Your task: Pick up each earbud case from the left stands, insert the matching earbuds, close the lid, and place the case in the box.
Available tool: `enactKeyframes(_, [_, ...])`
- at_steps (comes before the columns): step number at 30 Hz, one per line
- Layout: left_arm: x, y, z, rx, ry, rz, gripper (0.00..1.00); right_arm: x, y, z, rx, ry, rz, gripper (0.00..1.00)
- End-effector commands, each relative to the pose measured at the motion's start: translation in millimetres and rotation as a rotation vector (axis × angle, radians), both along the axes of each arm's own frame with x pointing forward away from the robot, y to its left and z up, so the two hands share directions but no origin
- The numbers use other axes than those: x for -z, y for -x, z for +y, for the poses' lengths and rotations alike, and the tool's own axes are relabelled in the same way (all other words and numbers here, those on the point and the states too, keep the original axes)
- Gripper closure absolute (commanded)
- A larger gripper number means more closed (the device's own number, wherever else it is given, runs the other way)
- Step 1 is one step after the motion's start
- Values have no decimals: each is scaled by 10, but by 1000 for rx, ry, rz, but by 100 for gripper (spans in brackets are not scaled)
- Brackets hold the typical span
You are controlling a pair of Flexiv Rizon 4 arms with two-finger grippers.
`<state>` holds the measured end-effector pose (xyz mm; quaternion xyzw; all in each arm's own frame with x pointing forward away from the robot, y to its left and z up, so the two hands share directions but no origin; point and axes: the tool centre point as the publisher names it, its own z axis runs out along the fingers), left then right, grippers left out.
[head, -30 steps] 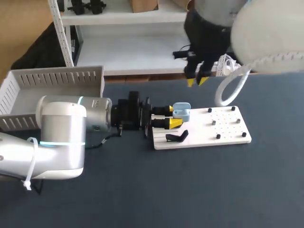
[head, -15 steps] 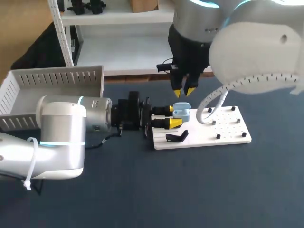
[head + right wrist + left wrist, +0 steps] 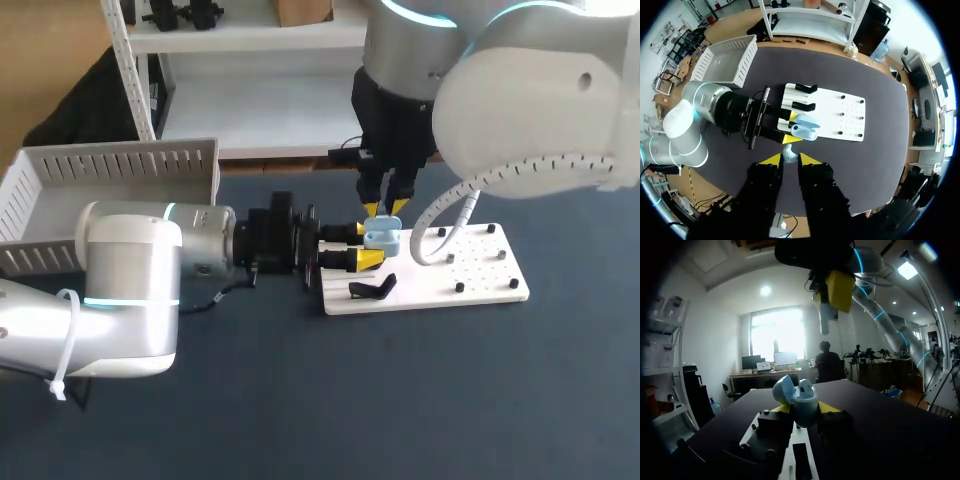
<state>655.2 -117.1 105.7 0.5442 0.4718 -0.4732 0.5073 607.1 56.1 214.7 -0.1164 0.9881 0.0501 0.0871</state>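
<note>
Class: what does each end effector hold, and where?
Left end effector: open earbud case, by its body's sides. Right end effector: an earbud, by its upper end.

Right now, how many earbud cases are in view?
1. The blue earbud case, lid open, sits in the left gripper at the white board's edge, under the right gripper holding an earbud. The box's inside is partly hidden.

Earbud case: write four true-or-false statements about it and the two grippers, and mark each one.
1. The earbud case has its lid open. True.
2. The right gripper is empty. False: it is shut on an earbud, above the case.
3. The left gripper holds the case over the white board. True.
4. The case lies in the box. False: the box stands apart at the table's left; the case is in the left gripper.
</note>
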Motion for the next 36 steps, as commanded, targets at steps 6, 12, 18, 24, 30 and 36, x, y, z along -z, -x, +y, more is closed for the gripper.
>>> enactKeyframes(6, [2, 17, -5, -7, 0, -2, 100, 126, -42, 29, -10, -1, 23, 100])
enactKeyframes(12, [2, 17, -5, -7, 0, -2, 100, 208, -61, 12, -7, 0, 33, 100])
enactKeyframes(18, [2, 17, -5, -7, 0, -2, 100, 256, -83, 0, -3, -2, 38, 100])
enactKeyframes(24, [2, 17, -5, -7, 0, -2, 100, 305, -125, -31, 6, -7, 38, 100])
enactKeyframes(30, [2, 17, -5, -7, 0, -2, 100, 356, -139, -33, 11, -11, 39, 100])
enactKeyframes(36, [2, 17, -5, -7, 0, -2, 100, 392, -159, -34, 14, -17, 38, 100])
